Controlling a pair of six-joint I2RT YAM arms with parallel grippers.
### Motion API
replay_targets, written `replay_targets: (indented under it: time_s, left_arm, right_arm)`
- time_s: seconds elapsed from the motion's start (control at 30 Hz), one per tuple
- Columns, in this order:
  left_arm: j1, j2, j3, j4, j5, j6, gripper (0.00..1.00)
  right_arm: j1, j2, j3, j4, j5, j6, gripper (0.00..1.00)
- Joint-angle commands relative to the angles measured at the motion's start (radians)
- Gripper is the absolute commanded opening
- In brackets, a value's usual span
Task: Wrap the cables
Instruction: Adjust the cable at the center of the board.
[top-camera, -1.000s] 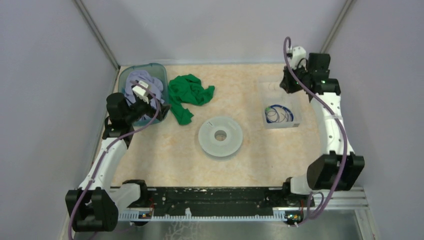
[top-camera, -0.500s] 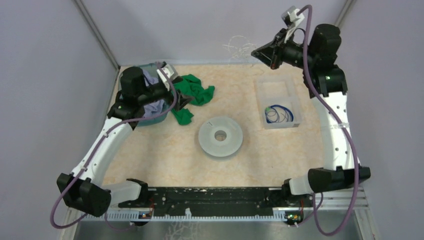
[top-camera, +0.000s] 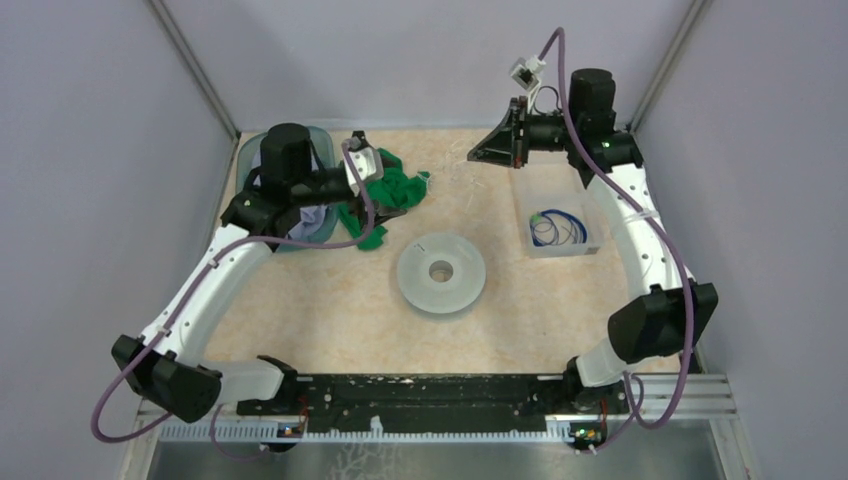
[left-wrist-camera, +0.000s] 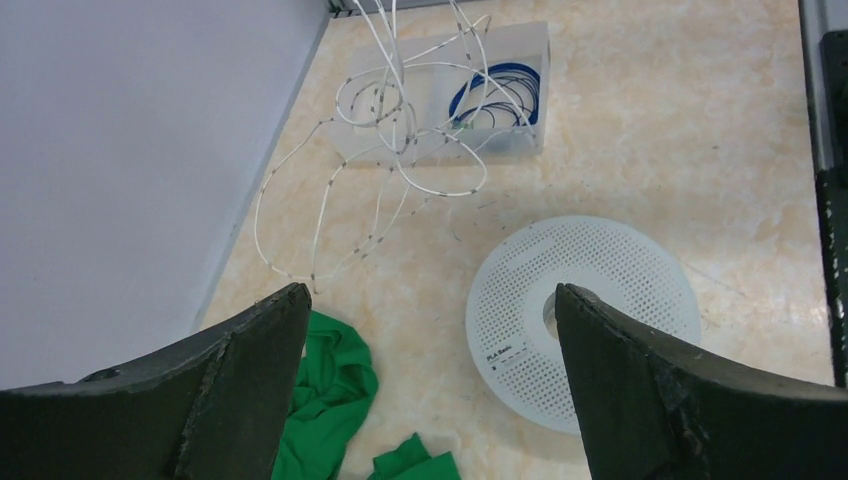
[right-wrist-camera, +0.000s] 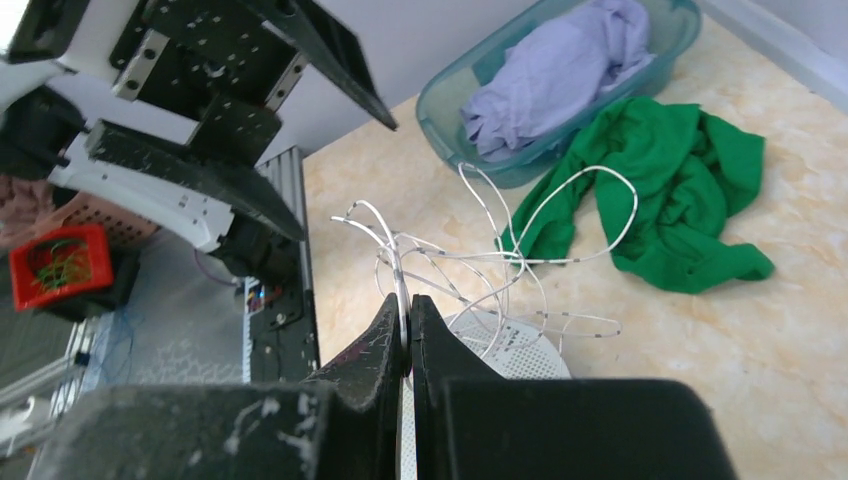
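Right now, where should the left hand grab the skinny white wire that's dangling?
I'd take the white wire by its low loop, a lone strand hanging clear of the tangle under the right gripper, which pinches the top. Come from the side with the open left gripper, jaws straddling that strand.

My right gripper (right-wrist-camera: 408, 322) has lifted the hair-thin whitish cable (left-wrist-camera: 400, 130) out of the clear plastic box (top-camera: 545, 180); my left gripper (left-wrist-camera: 428, 292) swung in from the far-left corner.
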Motion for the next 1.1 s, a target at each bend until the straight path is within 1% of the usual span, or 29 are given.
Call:
replay_targets:
  time_s: [0.0,0.13,0.27,0.5,0.53,0.63,0.67,0.77,0.9,0.93,0.97,1.07]
  left_arm:
    - [-0.005,0.039,0.038,-0.116,0.059,0.224,0.97]
    - [-0.006,0.078,0.048,-0.107,0.036,0.257,0.94]
    - [-0.008,0.106,0.041,-0.075,0.011,0.246,0.84]
    - [-0.025,0.158,0.009,-0.009,0.008,0.215,0.73]
    - [-0.030,0.169,0.010,0.002,0.006,0.207,0.69]
    - [-0.036,0.198,0.021,0.019,0.003,0.178,0.51]
    - [-0.038,0.207,0.022,0.020,0.002,0.174,0.48]
    - [-0.040,0.219,0.014,0.019,0.009,0.166,0.47]
    - [-0.043,0.214,-0.017,0.026,0.018,0.167,0.53]
    - [-0.045,0.213,-0.023,0.030,0.012,0.170,0.50]
    - [-0.046,0.215,-0.027,0.036,0.004,0.168,0.45]
    - [-0.049,0.222,-0.028,0.040,-0.018,0.160,0.22]
  right_arm:
    - [0.040,-0.034,0.000,-0.029,-0.093,-0.110,0.00]
    - [0.063,-0.040,-0.012,-0.084,-0.094,-0.175,0.00]
    - [0.073,-0.044,-0.030,-0.108,-0.098,-0.202,0.00]
    - [0.079,-0.053,-0.085,-0.114,-0.105,-0.221,0.00]
    - [0.079,-0.054,-0.092,-0.109,-0.103,-0.218,0.00]
    - [0.079,-0.056,-0.102,-0.113,-0.100,-0.219,0.00]
    - [0.079,-0.055,-0.102,-0.119,-0.095,-0.221,0.00]
    - [0.079,-0.059,-0.097,-0.127,-0.074,-0.225,0.00]
    - [0.079,-0.062,-0.090,-0.138,-0.058,-0.232,0.00]
    - [0.079,-0.063,-0.088,-0.138,-0.057,-0.233,0.00]
    - [0.079,-0.064,-0.087,-0.139,-0.057,-0.233,0.00]
    - [0.079,-0.066,-0.082,-0.144,-0.031,-0.239,0.00]
